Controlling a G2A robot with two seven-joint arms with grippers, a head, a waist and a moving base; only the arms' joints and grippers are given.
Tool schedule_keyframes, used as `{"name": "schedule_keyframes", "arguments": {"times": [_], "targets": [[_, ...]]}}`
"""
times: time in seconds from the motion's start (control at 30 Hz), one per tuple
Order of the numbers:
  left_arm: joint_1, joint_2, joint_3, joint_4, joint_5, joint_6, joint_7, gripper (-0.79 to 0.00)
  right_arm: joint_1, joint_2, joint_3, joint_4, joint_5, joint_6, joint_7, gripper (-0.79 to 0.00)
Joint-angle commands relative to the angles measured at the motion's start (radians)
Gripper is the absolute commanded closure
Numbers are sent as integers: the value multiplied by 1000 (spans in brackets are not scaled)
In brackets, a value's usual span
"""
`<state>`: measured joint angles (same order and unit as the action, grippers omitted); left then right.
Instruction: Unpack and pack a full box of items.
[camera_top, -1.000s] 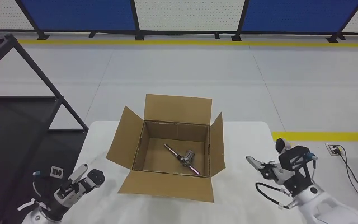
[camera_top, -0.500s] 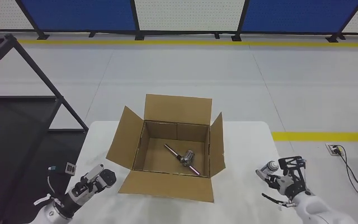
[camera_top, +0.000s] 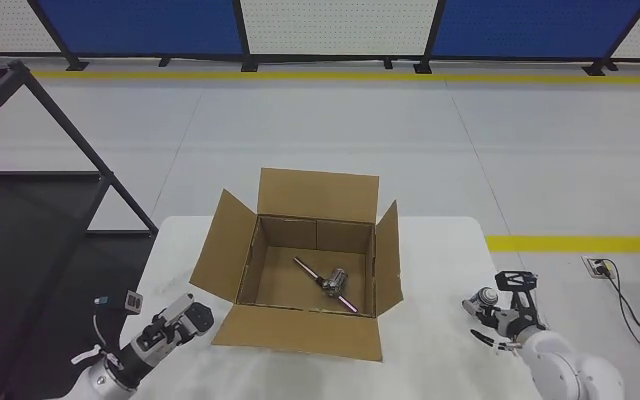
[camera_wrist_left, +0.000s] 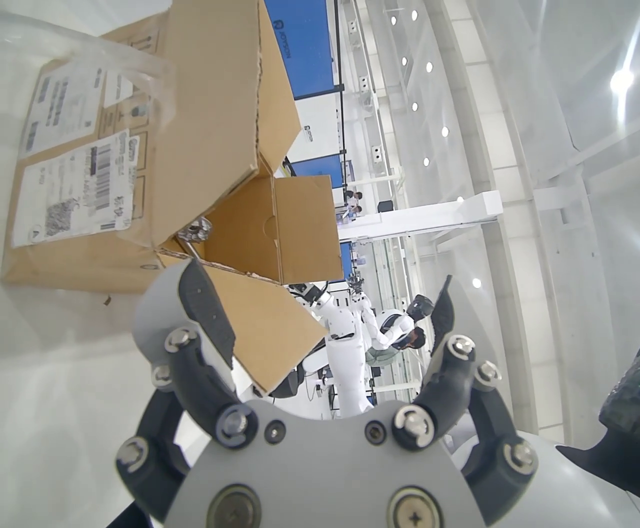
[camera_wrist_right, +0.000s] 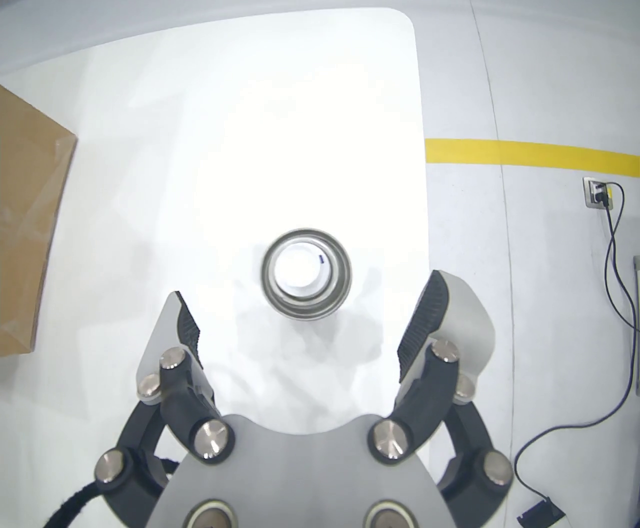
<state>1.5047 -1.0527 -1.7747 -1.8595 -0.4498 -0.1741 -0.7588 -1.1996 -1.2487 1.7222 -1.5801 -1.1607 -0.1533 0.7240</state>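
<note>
An open cardboard box (camera_top: 268, 332) stands mid-table with its flaps spread. Inside lies a thin rod with a grey metal lump (camera_top: 334, 280) at its middle. A small metal can (camera_wrist_right: 306, 280) stands upright on the white table near the right edge, also seen from above as the can (camera_top: 485, 297). My right gripper (camera_wrist_right: 306, 287) hangs open above it, fingers apart on either side, not touching; from above it is the right gripper (camera_top: 490, 320). My left gripper (camera_wrist_left: 320, 274) is open and holds nothing, raised beside the box's near left corner (camera_wrist_left: 210, 125); in the top view the left gripper (camera_top: 190, 318) sits there.
The white table (camera_top: 430, 260) ends close to the right of the can. A black frame (camera_top: 60, 130) stands off the table's left side. Grey floor with a yellow line (camera_wrist_right: 530, 155) lies beyond the right edge.
The right arm has come down near the table's right edge and now hangs over the can. The left arm has shifted right, closer to the box.
</note>
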Motion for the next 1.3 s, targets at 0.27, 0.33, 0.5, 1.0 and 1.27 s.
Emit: {"name": "schedule_keyframes", "arguments": {"times": [0.27, 0.33, 0.5, 1.0, 1.27], "targets": [[-4, 2, -5, 4, 2, 1, 4, -785, 46, 6, -33, 41, -8, 21, 2, 0], [-4, 2, -7, 4, 0, 1, 4, -785, 45, 7, -34, 28, -9, 28, -8, 0], [-4, 3, -12, 5, -4, 0, -3, -785, 17, 10, -37, -93, -28, 33, -47, 0], [31, 4, -51, 24, -58, -39, -5, -785, 221, 5, -378, -589, -250, -99, 17, 0], [65, 2, -108, 51, -130, -70, 11, -785, 638, -60, -734, -304, -148, -120, 127, 0]]}}
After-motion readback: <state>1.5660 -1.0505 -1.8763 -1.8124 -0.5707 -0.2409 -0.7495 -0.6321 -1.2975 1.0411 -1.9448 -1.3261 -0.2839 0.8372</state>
